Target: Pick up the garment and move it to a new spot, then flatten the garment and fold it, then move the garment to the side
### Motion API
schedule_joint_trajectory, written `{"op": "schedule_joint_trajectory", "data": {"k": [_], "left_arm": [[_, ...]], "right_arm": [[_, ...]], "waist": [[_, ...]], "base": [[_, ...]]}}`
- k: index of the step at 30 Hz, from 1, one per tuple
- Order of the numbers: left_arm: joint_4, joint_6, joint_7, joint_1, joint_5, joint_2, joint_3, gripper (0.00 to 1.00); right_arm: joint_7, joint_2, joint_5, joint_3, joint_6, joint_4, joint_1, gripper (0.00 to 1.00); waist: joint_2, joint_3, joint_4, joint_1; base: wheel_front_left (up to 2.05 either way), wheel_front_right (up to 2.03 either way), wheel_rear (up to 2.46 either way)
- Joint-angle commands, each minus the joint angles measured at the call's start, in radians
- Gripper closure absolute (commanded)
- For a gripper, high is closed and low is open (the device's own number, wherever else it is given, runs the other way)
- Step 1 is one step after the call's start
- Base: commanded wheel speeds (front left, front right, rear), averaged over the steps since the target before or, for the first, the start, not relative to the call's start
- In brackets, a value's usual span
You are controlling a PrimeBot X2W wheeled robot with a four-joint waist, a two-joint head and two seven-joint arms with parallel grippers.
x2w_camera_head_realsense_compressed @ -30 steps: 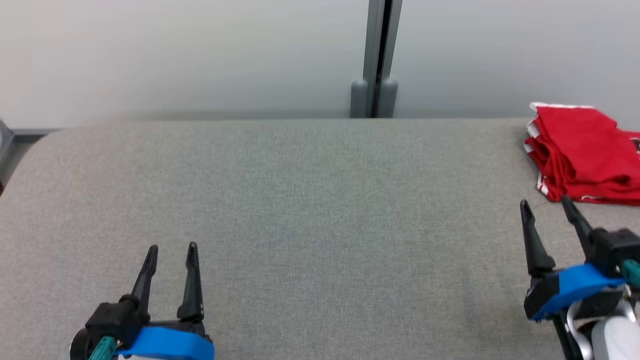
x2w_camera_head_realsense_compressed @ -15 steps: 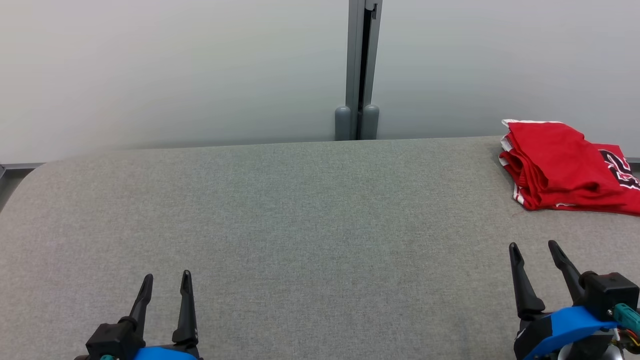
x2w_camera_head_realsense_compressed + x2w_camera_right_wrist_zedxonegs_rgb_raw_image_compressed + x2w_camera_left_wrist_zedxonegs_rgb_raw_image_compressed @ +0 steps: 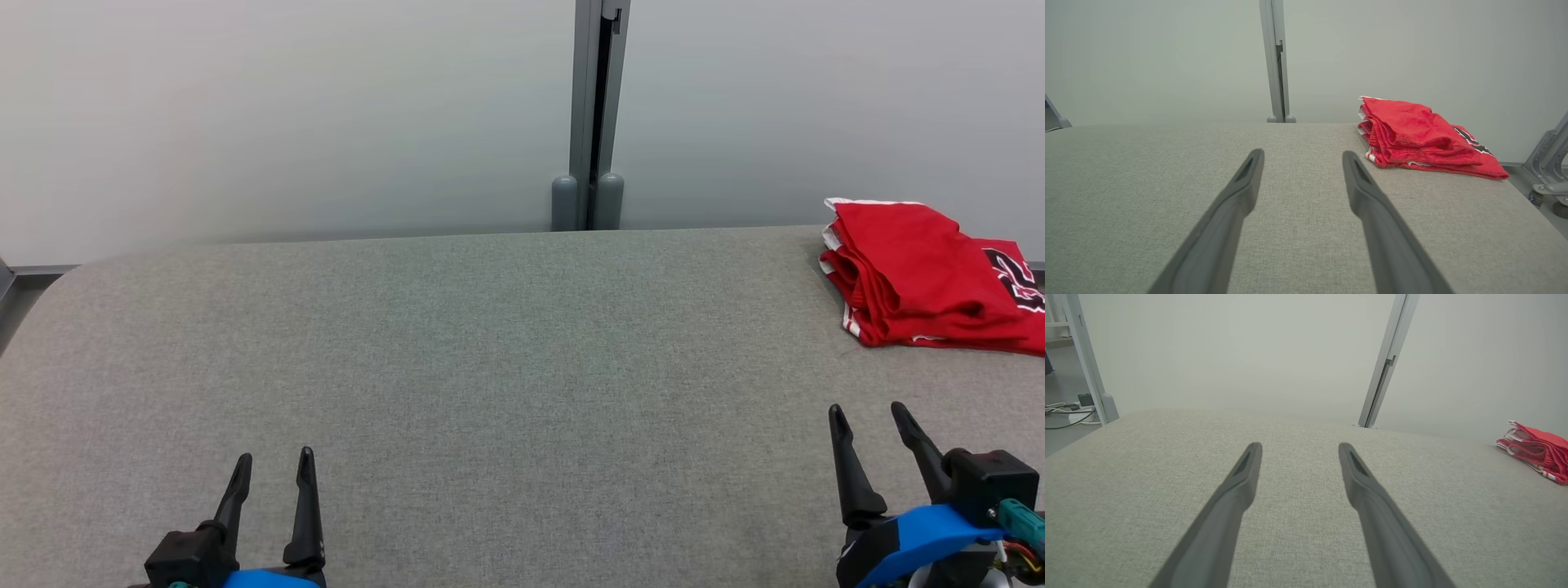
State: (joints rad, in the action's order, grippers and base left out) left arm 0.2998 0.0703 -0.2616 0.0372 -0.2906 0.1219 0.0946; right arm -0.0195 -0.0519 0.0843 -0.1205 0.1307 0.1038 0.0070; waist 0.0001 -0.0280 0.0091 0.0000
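Note:
A red garment [image 3: 927, 278] with white trim and dark lettering lies folded in a stack at the far right of the grey cloth table [image 3: 506, 367]. It also lies at the right edge in the left wrist view as the garment [image 3: 1537, 451], and ahead to the right in the right wrist view as the garment [image 3: 1421, 136]. My right gripper [image 3: 869, 412] hovers open near the front right, well short of the garment. My left gripper [image 3: 273, 459] stands open at the front left, nothing between its fingers.
A pale partition wall with a grey upright post [image 3: 594, 114] runs behind the table. In the left wrist view cables and a frame leg [image 3: 1086, 367] stand off the table's left end. A metal frame [image 3: 1549, 163] stands beyond the right end.
The head camera has tilted up, so the whole picture sits lower. Over the second, the right gripper has drawn back from the garment's front edge. Both grippers stay open.

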Motion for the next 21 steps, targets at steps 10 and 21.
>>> {"op": "schedule_joint_trajectory", "data": {"k": [10,21], "left_arm": [[0.024,0.005,-0.004,-0.016,-0.004,0.005,0.002,0.00],[0.067,0.001,0.011,0.016,-0.016,-0.010,0.009,1.00]], "right_arm": [[-0.011,0.002,0.016,0.010,0.000,0.018,0.001,0.00],[0.000,0.007,0.030,0.009,0.000,0.075,0.008,1.00]], "waist": [[-0.0001,0.004,-0.005,0.0000],[-0.0001,0.004,-0.006,0.0001]], "base": [[0.00,0.00,0.00],[0.00,0.00,0.00]]}}
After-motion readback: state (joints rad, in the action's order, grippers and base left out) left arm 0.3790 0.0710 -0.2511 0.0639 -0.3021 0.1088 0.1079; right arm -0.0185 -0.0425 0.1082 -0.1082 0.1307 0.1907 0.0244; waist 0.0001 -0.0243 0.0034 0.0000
